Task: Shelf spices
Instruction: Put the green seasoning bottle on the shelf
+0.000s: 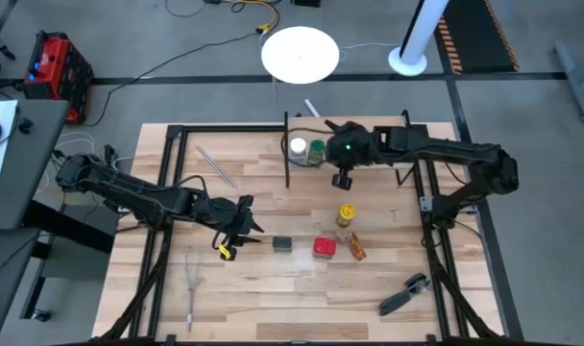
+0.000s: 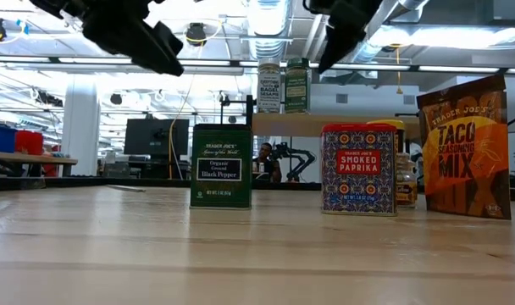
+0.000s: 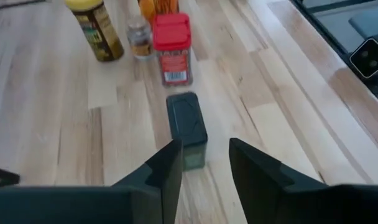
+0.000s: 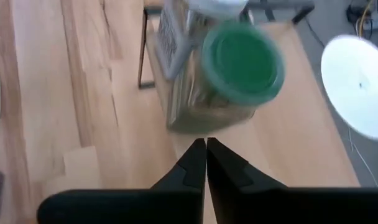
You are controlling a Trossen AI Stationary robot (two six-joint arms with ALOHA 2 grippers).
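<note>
1. Far left of the table there's a wire whisk (image 1: pixel 192 281) lying flat near the front edge, not touching anything.
2. The left gripper (image 1: pixel 236 231) hangs over the left-middle of the table with its fingers (image 3: pixel 166 176) partly apart and nothing between them. From its wrist cam it's pointing right at the dark square tin.
3. That dark square tin (image 1: pixel 282 244), the black pepper (image 2: pixel 221 167), stands upright just beside the left gripper, on the table and not on the shelf.
4. Next along is the red paprika tin (image 1: pixel 323 248), also upright on the table, close to the pepper tin but not touching it.
5. Behind it stands the yellow-capped jar (image 1: pixel 346 214), and the orange taco mix packet (image 1: pixel 356 249) sits just right of the red tin.
6. Up at the back, the shelf (image 1: pixel 369 144) already has two jars at its left end: the white-capped jar (image 1: pixel 298 148) and the green-capped jar (image 1: pixel 317 150), side by side and looking like they touch.
7. The right gripper (image 1: pixel 343 179) hovers just in front of the shelf near the green-capped jar, fingers (image 4: pixel 195 163) pinched fully together, gripping nothing.
8. Way over at the front right lies the black-handled tool (image 1: pixel 403 294), well apart from the spices.
</note>
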